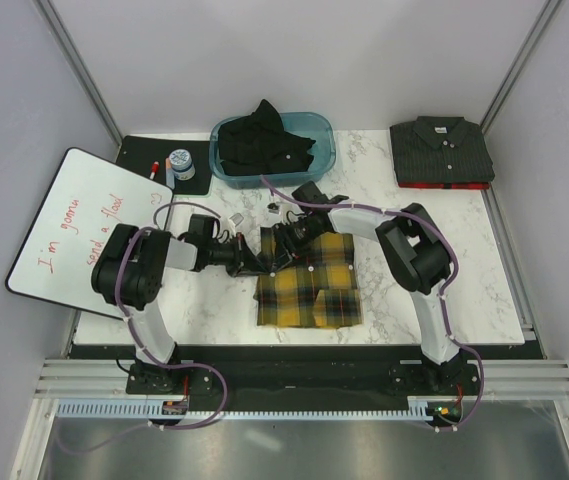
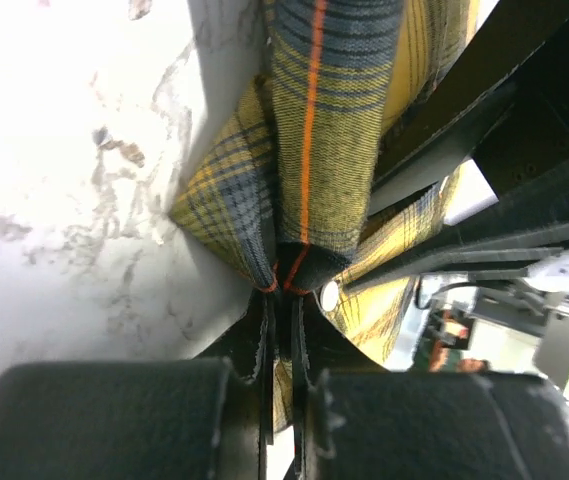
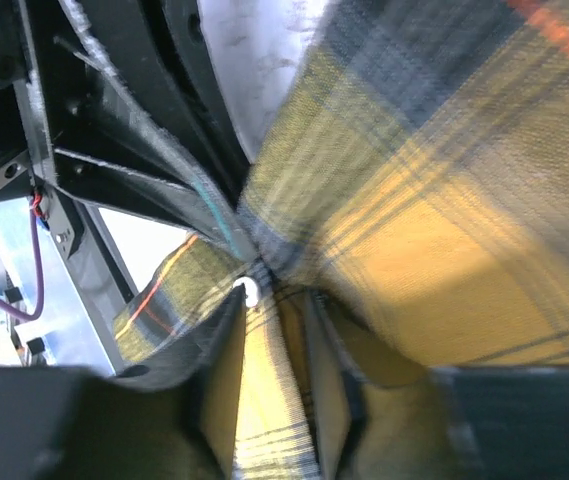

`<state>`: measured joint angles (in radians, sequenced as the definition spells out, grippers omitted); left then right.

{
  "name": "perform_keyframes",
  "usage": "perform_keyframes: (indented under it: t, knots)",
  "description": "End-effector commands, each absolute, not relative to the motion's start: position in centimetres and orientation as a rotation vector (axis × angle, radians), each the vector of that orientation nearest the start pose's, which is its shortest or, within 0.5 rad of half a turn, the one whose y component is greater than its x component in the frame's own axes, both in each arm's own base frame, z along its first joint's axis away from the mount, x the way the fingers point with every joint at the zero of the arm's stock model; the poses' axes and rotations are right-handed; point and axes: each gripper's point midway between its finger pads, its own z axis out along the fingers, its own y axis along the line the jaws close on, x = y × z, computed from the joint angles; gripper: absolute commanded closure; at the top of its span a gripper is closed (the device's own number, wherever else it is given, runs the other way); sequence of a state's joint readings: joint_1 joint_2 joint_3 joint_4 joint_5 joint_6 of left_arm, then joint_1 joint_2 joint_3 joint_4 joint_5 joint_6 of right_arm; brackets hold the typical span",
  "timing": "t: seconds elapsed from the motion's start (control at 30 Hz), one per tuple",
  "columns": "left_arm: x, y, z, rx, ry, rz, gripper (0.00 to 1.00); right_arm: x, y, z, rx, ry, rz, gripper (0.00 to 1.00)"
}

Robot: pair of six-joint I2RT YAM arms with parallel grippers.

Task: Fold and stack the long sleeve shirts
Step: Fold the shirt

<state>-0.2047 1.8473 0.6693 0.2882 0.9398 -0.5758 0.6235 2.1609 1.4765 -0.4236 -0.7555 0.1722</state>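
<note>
Plaid shirt: yellow and black with thin red lines, partly folded into a rough rectangle at the middle of the marble table, far left corner bunched up. We see the left gripper with its fingers pressed together on a gathered fold of that corner. The right gripper is opening around a neighbouring fold, with cloth filling the gap between its fingers. Charcoal shirt: folded, far right corner. Black shirt: heaped in a blue bin.
</note>
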Motion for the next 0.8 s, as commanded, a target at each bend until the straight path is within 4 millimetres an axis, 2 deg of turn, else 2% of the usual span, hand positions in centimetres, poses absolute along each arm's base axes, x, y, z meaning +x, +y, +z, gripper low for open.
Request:
perform_keyframes:
  t: [0.0,0.03,0.07,0.1,0.13,0.17,0.2,0.23,0.27,0.3,0.33,0.37,0.4,0.43,0.47,0.5,0.53,0.57,0.6,0.63,0.67,0.7,0.73,0.77]
  knots:
    - [30.0,-20.5,4.5,0.208,2.458,-1.247,0.98,30.9,35.5,6.0,-0.879,2.531,1.141,0.53]
    - [28.8,-19.9,4.6,0.202,2.529,-1.221,0.98,31.7,34.6,7.0,-0.867,2.515,1.131,0.50]
    - [29.0,-19.5,5.0,0.229,2.533,-1.176,0.98,32.0,34.1,9.0,-0.865,2.476,1.136,0.48]
    - [29.8,-19.2,6.9,0.320,2.480,-1.118,0.98,32.0,33.2,9.9,-0.847,2.487,1.134,0.42]
    - [29.0,-18.7,7.1,0.339,2.527,-1.093,0.98,33.2,31.5,11.7,-0.804,2.457,1.124,0.40]
    - [30.1,-18.5,8.8,0.383,2.500,-1.039,0.98,33.3,30.7,12.9,-0.795,2.436,1.154,0.38]
    - [30.6,-18.0,9.5,0.476,2.476,-0.976,0.98,34.0,28.6,13.5,-0.731,2.453,1.152,0.36]
    - [29.9,-17.3,10.2,0.486,2.531,-0.943,0.98,34.2,27.6,15.0,-0.711,2.425,1.149,0.36]
    - [32.4,-16.9,12.8,0.590,2.450,-0.833,0.98,34.2,26.4,15.3,-0.688,2.428,1.151,0.35]
    - [33.2,-16.6,14.1,0.625,2.431,-0.784,0.98,35.1,24.4,15.9,-0.630,2.419,1.134,0.34]
    - [32.7,-16.1,14.6,0.654,2.484,-0.759,0.98,35.3,23.3,17.0,-0.612,2.397,1.123,0.34]
    - [35.4,-15.8,18.4,0.692,2.400,-0.639,0.98,35.1,22.3,17.0,-0.600,2.402,1.114,0.34]
    - [36.2,-15.6,19.7,0.764,2.369,-0.576,0.98,35.7,20.6,17.4,-0.551,2.399,1.108,0.34]
    - [37.2,-15.6,20.4,0.809,2.362,-0.523,0.98,35.7,19.7,18.0,-0.530,2.386,1.105,0.34]
    - [38.7,-14.6,24.4,0.871,2.296,-0.365,0.98,35.4,19.0,18.0,-0.500,2.400,1.122,0.34]
    - [39.5,-14.5,26.0,0.900,2.260,-0.302,0.98,35.7,17.8,18.3,-0.489,2.377,1.126,0.33]
    - [39.7,-15.3,27.5,0.956,2.217,-0.243,0.98,35.6,17.2,18.5,-0.475,2.374,1.132,0.33]
    - [40.7,-14.8,29.2,1.000,2.178,-0.102,0.98,35.4,16.7,18.3,-0.456,2.385,1.142,0.34]
    - [40.2,-16.7,29.6,1.087,2.134,-0.058,0.98,35.6,15.7,18.1,-0.428,2.385,1.137,0.34]
    - [39.9,-17.6,29.4,1.149,2.116,0.000,0.98,35.5,15.4,18.2,-0.420,2.380,1.158,0.33]
    - [39.6,-17.5,28.4,1.218,2.121,0.107,0.98,35.2,15.0,17.8,-0.401,2.393,1.171,0.34]
    - [38.4,-19.8,27.3,1.313,2.097,0.115,0.98,35.3,14.3,17.7,-0.369,2.395,1.178,0.33]
    - [37.8,-20.4,25.8,1.362,2.114,0.142,0.98,35.1,14.2,17.4,-0.356,2.397,1.208,0.34]
    - [36.9,-20.4,23.1,1.401,2.179,0.178,0.98,34.7,14.0,17.0,-0.336,2.411,1.236,0.33]
